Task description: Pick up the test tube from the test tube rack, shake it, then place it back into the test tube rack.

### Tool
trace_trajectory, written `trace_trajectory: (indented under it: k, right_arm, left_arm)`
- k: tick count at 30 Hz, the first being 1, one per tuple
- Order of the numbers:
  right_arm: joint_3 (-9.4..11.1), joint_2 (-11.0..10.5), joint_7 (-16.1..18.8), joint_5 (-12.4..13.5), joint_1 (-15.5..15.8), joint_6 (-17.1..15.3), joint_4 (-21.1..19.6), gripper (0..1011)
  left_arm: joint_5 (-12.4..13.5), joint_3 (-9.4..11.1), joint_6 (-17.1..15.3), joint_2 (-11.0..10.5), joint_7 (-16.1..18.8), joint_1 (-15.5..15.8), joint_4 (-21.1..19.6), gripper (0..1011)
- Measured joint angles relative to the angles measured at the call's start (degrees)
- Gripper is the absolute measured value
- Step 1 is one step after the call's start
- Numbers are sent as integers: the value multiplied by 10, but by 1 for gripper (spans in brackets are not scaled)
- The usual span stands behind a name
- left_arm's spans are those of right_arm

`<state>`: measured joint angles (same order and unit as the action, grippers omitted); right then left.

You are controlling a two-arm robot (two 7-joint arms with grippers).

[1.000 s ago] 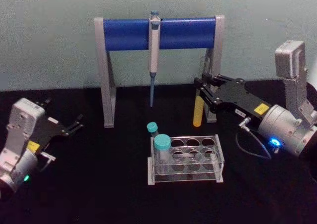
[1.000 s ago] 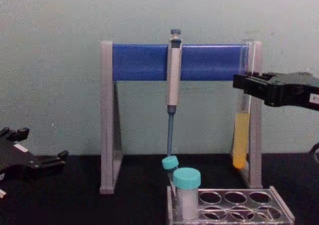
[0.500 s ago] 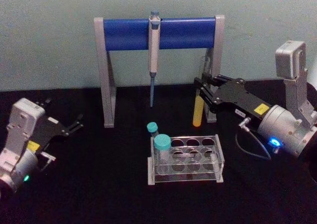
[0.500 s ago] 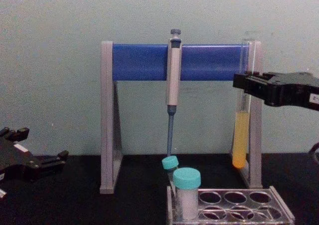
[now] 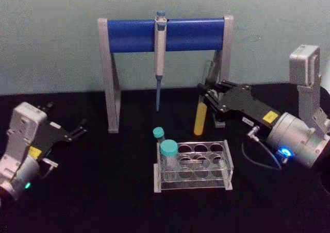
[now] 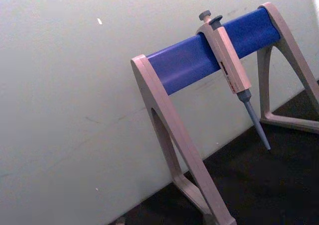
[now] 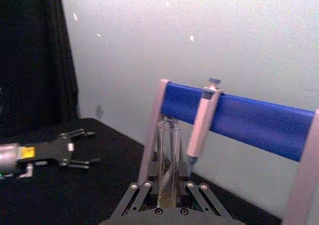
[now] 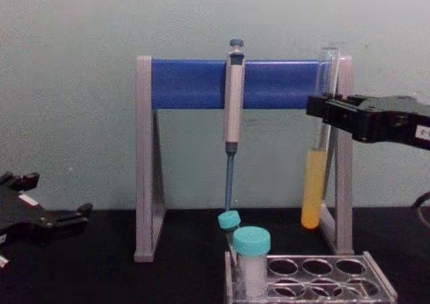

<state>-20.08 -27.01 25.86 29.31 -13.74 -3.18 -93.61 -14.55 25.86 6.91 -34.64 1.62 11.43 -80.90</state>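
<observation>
My right gripper is shut on the test tube, a clear glass tube with yellow-orange liquid in its lower part. It holds the tube in the air, slightly tilted, behind and above the right rear of the test tube rack. The chest view has the tube hanging from the gripper in front of the stand's right leg, well above the rack. In the right wrist view the tube stands between the fingers. My left gripper rests open at the far left of the table.
A grey-and-blue pipette stand with a hanging pipette stands behind the rack. Two teal-capped vials sit at the rack's left end. Black table surface stretches between the rack and the left gripper.
The right gripper has carried the tube a little to the left, and the tube's bottom has swung left. The left arm has not moved.
</observation>
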Motion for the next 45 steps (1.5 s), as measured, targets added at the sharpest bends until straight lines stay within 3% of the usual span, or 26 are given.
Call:
trace_trajectory:
  k: [6, 16, 26, 45]
  right_arm:
    - [-10, -6, 34, 25, 4, 12, 1, 221]
    - [-29, -21, 61, 43, 9, 28, 8, 221]
    - [-48, -24, 71, 43, 6, 39, 27, 221]
    - [-61, -23, 60, 27, 1, 37, 44, 221]
  left_arm:
    - [0, 0, 0, 0, 0, 0, 0, 1001]
    - [0, 0, 0, 0, 0, 0, 0, 1001]
    - [0, 0, 0, 0, 0, 0, 0, 1001]
    - [0, 0, 0, 0, 0, 0, 0, 1001]
